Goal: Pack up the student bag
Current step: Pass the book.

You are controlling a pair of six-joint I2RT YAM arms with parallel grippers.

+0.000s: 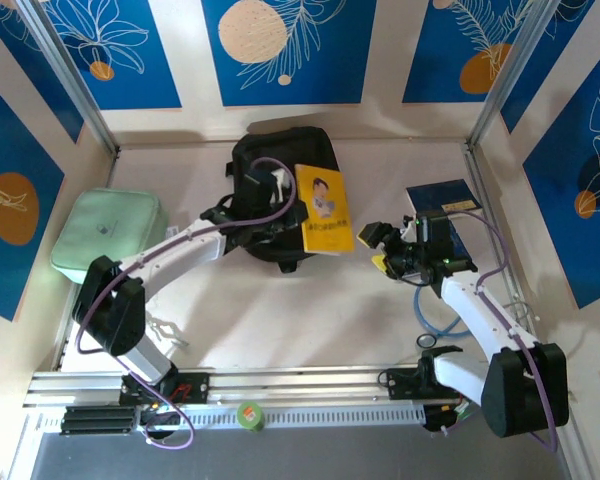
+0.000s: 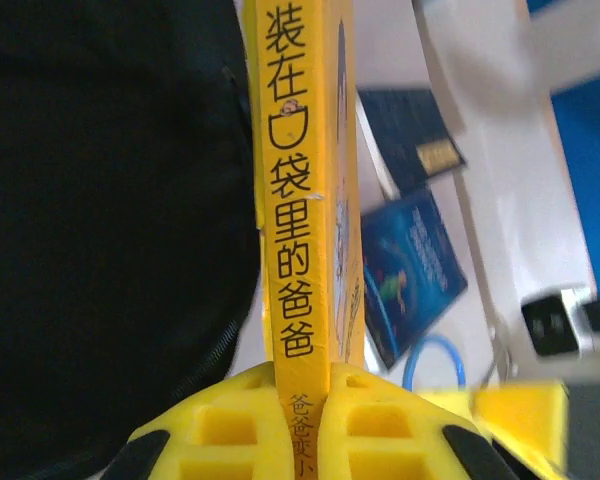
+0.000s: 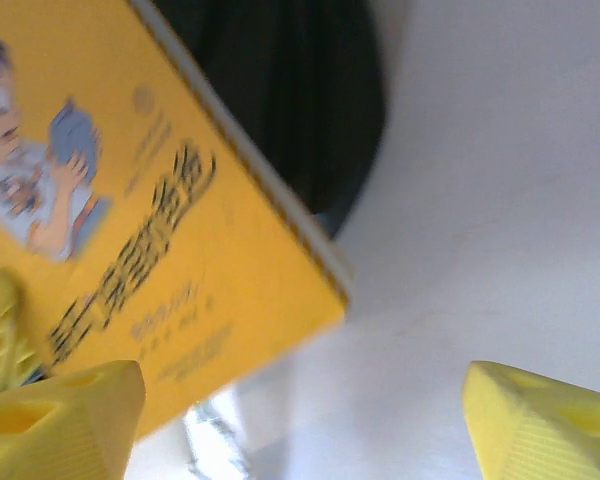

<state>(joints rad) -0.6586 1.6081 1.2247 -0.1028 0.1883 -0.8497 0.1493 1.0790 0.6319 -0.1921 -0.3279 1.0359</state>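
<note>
The black student bag [image 1: 280,170] lies at the back middle of the table, and its dark fabric takes up the left of the left wrist view [image 2: 100,230]. A yellow book [image 1: 324,208] with a cartoon cover is held face up at the bag's right side. My left gripper [image 2: 320,385] is shut on the book's spine [image 2: 300,180]; in the top view the gripper [image 1: 292,218] sits at the book's left edge. My right gripper [image 1: 378,250] hangs open just right of the book. In its wrist view its fingers [image 3: 70,410] are wide apart, with the book's cover [image 3: 130,220] and the bag [image 3: 280,90] ahead.
A pale mint-green bag [image 1: 110,235] rests at the left wall. Blue books [image 1: 442,205] lie at the right under the right arm, also seen beyond the spine [image 2: 410,270]. A blue cable ring [image 1: 445,318] lies near the right arm's base.
</note>
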